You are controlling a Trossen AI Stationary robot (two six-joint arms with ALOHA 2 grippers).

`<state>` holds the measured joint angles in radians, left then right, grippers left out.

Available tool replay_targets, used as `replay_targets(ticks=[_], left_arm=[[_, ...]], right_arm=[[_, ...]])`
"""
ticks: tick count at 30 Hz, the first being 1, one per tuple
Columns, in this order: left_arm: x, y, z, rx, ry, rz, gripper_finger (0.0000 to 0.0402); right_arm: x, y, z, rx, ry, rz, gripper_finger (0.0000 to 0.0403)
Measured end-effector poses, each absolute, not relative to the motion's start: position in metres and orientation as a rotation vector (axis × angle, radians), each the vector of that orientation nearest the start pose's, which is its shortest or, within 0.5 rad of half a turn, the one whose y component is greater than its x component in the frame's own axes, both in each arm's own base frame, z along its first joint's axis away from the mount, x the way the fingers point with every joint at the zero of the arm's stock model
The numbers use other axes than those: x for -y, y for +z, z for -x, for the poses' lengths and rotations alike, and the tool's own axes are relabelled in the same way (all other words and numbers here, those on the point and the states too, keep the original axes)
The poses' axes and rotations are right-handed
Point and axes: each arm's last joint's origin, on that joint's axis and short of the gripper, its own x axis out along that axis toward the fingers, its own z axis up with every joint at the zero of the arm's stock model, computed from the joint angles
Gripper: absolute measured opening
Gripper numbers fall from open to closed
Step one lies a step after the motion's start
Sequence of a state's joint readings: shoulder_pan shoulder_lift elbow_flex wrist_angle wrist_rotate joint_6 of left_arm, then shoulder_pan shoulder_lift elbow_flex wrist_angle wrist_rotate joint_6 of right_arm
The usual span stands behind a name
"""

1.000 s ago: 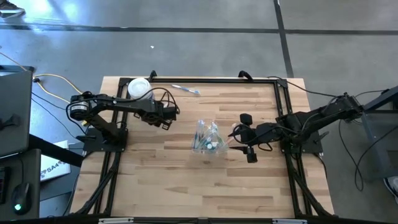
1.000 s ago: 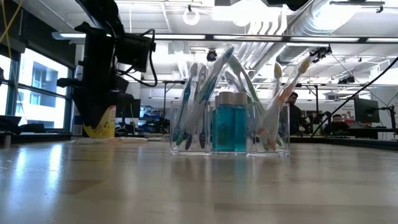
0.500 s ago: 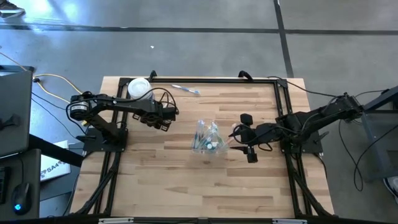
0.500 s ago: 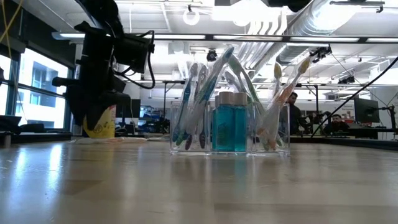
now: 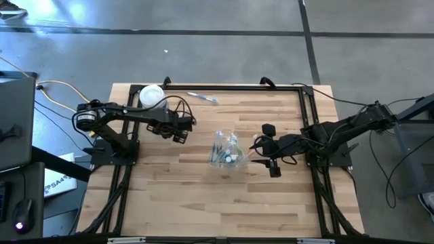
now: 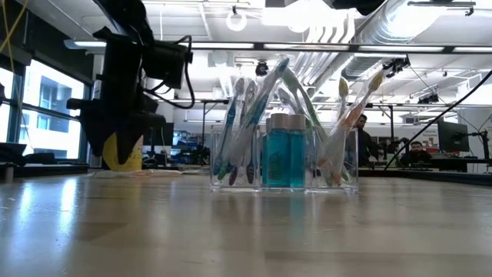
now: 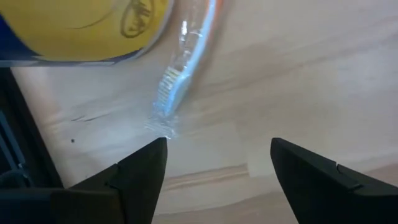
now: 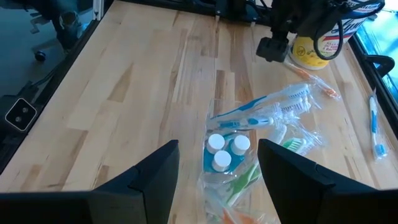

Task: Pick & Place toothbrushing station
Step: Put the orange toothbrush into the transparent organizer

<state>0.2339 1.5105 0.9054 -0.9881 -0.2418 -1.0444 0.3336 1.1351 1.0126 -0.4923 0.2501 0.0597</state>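
Since the earlier frames, only the left gripper (image 5: 182, 135) has changed: its dark fingers (image 7: 140, 180) have spread and now stand apart over bare wood, holding nothing.

Item, task object: clear see-through plastic cup (image 5: 226, 150) at the middle of the light wooden slatted table (image 5: 203, 203), packed with thin pastel-handled toothbrushes (image 6: 250, 115) in blue, green, pink and white, leaning outward. Three small white-capped tubes (image 8: 222, 151) stand among them. A blue bottle with a grey cap (image 6: 285, 160) shows at the cup's middle in the low view.

Item, right gripper (image 5: 266, 149): just beside the cup on its right, fingers (image 8: 140, 186) part open and held well above the table, not touching, gripping nothing.

Item, left gripper: near the table's far left corner, well apart from the cup.

Item, surroundings: round canister with white lid and yellow label (image 5: 151, 95) at the far left corner, close to the left gripper. One loose wrapped toothbrush with orange handle (image 7: 180, 68) lies on the table by the canister. Another loose toothbrush (image 5: 201, 97) lies along the far edge. Nothing stands between the right gripper and the cup.
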Motion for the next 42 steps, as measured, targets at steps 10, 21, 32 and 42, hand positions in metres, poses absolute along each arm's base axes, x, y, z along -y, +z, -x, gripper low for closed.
replay_targets(ticks=[10,21,32,42], left_arm=[[-0.082,0.181,-0.224,-1.187,1.27,0.896,0.0282],[-0.093,0.161,-0.23,-1.257,1.276,0.883,0.0282],[-0.097,0.147,-0.235,-1.295,1.298,0.88,0.028],[-0.096,0.146,-0.237,-1.285,1.281,0.935,0.017]], right_arm=[[-0.072,0.317,-0.226,-0.595,0.093,0.107,0.0212],[-0.073,0.317,-0.226,-0.6,0.131,0.095,0.0212],[-0.073,0.317,-0.226,-0.601,0.134,0.092,0.0212],[-0.073,0.317,-0.226,-0.603,0.134,0.085,0.0212]])
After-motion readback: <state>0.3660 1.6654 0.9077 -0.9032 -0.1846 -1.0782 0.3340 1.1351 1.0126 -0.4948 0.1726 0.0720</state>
